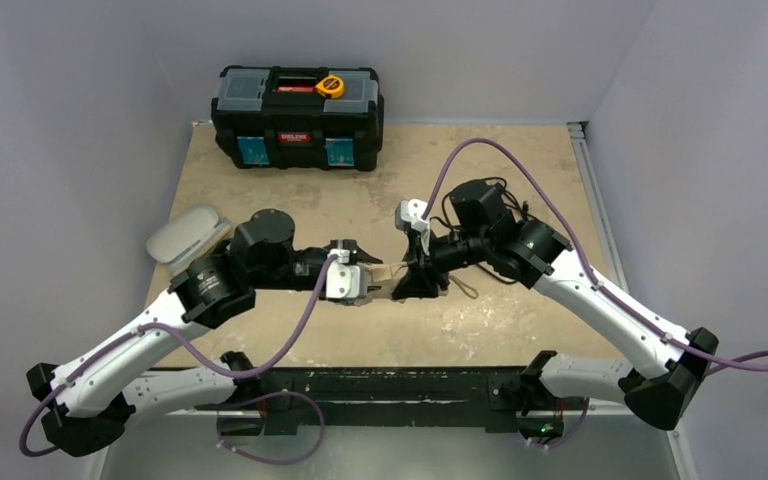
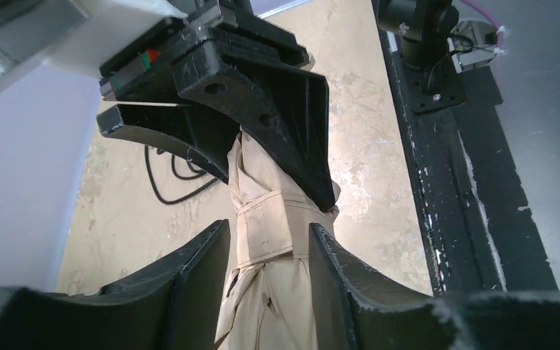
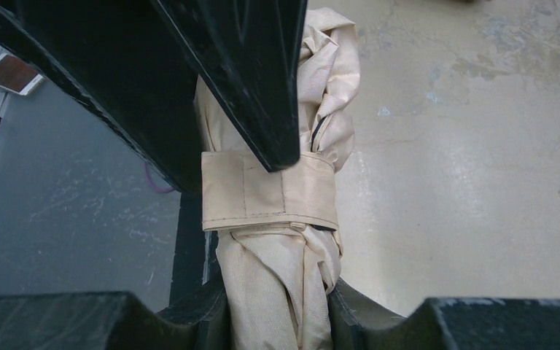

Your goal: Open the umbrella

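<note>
While the right end effector [image 3: 277, 313] is clamping the furled umbrella [image 3: 332, 65] steady before the toolbox [image 1: 297, 118], the left end effector [image 2: 267, 237] is narrowly straddling its strap [image 2: 259, 215], likely to unfasten it; grip unclear.

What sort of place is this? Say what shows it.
Probably a robotics lab test cell: a left arm and right arm mounted at a worn table, plain walls boxing it in, a black toolbox at the back.

The umbrella [image 3: 277, 292] is seen in plain beige, the worktop [image 1: 290, 190] in mottled tan, the toolbox [image 1: 297, 125] in black.
</note>
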Action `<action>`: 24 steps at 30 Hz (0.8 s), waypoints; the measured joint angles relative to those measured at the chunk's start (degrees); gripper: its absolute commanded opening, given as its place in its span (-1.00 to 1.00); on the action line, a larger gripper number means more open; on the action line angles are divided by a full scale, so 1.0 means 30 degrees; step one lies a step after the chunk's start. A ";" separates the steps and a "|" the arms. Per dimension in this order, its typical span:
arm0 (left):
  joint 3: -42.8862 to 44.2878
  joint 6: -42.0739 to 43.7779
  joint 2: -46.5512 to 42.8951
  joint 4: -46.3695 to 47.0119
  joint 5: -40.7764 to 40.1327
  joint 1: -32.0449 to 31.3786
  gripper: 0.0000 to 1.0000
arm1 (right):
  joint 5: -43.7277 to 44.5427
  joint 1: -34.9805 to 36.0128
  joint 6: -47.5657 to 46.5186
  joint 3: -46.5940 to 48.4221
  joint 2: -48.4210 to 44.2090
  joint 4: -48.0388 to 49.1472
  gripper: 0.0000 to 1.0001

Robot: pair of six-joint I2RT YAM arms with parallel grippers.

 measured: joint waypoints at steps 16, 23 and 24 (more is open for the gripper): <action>0.0313 -0.2120 0.1137 0.0138 -0.0991 -0.0146 -1.00 | 0.1151 0.0335 -0.2681 0.0240 -0.0248 -0.0685 -1.00; 0.0750 -0.4947 0.1443 0.0488 0.0007 0.0816 -1.00 | 0.1996 0.0641 -0.4036 0.0204 -0.1056 -0.0474 -1.00; 0.0780 -0.5493 0.1515 0.0495 0.0197 0.1093 -1.00 | 0.2135 0.0714 -0.4328 0.0197 -0.1086 -0.0423 -1.00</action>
